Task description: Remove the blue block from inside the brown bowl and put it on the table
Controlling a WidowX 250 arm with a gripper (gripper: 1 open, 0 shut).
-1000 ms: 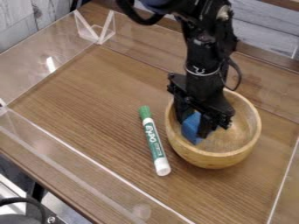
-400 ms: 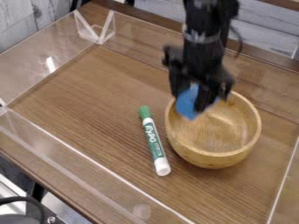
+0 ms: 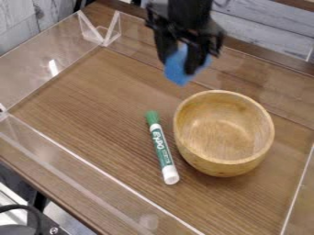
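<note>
The blue block hangs in the air above the table, clamped between the black fingers of my gripper, which points straight down and is shut on it. The block sits up and to the left of the brown bowl. That round light-wood bowl stands at the right of the table with nothing inside it. The arm reaches down from the top of the view.
A green-and-white marker lies on the table just left of the bowl. Low clear acrylic walls run around the table, with a clear folded stand at the back left.
The gripper has lifted the blue block out of the bowl and carried it up and to the left. The bowl now holds nothing. The marker has not moved.
</note>
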